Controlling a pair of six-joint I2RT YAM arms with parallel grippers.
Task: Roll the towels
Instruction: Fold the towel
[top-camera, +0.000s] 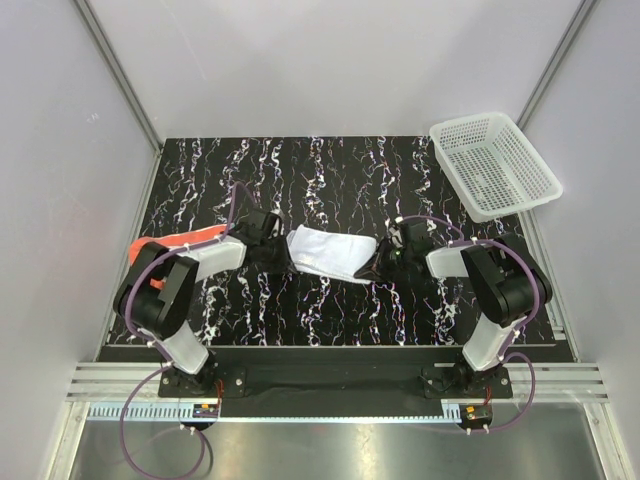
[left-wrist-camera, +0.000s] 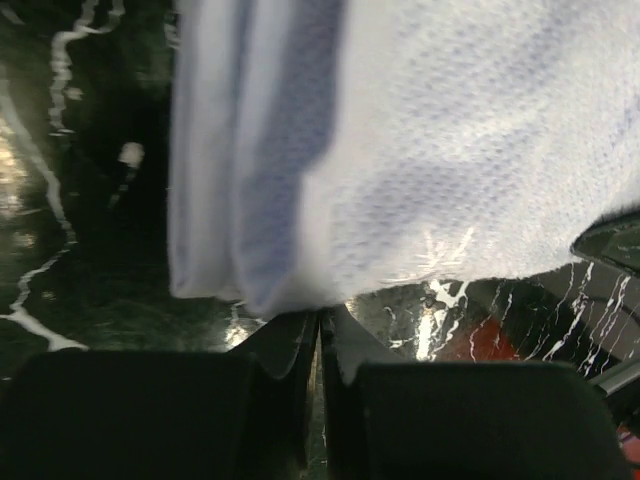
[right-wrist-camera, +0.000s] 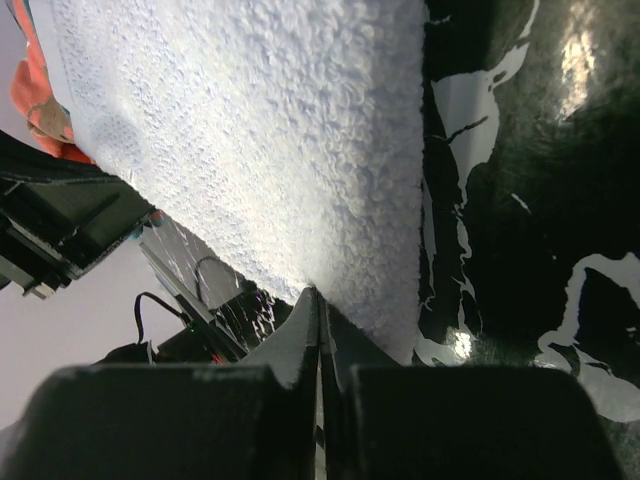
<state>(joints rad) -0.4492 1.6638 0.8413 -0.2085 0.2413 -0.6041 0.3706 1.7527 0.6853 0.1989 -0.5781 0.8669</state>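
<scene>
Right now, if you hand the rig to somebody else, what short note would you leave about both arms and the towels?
Left gripper: fingers shut on the left end of the white towel.
Right gripper: shut on its right end.
The towel spans between them, folded, not rolled.
Orange towel: lies to the left gripper's left, looks flat.
Done: nothing rolled. Left: roll both.

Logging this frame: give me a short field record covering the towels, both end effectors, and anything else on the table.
white towel: not rolled, stretched between the two arms, mid-table
left end effector: shut on the white towel's left edge
right end effector: shut on its right edge
orange-red towel: left side, partly hidden behind the left arm, not held
basket: white mesh, far right corner
</scene>
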